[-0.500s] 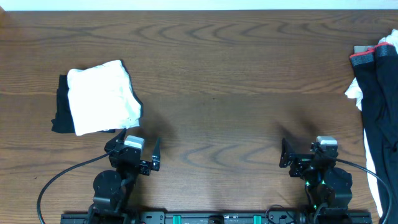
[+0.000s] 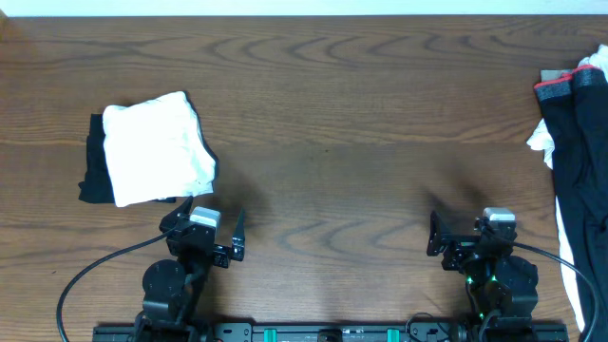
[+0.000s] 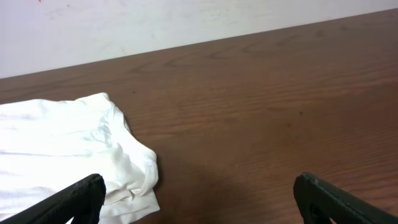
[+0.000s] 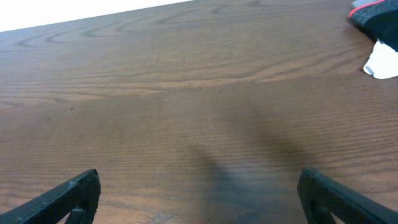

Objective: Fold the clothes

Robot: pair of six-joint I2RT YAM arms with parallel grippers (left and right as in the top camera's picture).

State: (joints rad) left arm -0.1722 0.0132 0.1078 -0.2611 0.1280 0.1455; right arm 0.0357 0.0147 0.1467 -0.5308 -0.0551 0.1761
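Left pincer: the left gripper (image 2: 203,228) sits low at my near side, jaws spread wide, holding nothing.
Right pincer: the right gripper (image 2: 473,237) sits off to the left gripper's right, level with it, likewise released and empty.
Done: just beyond the left gripper, slightly to its left, a folded white cloth garment (image 2: 157,147) lies on a folded black garment (image 2: 92,161), clear of the fingers.
Left to do: far to the left gripper's right, past the other arm, loose black trousers with a grey-and-red waistband (image 2: 581,152) sprawl over crumpled white fabric (image 2: 540,141), running out of view.
Progress: partway, I'd judge; the heap looks unfolded.
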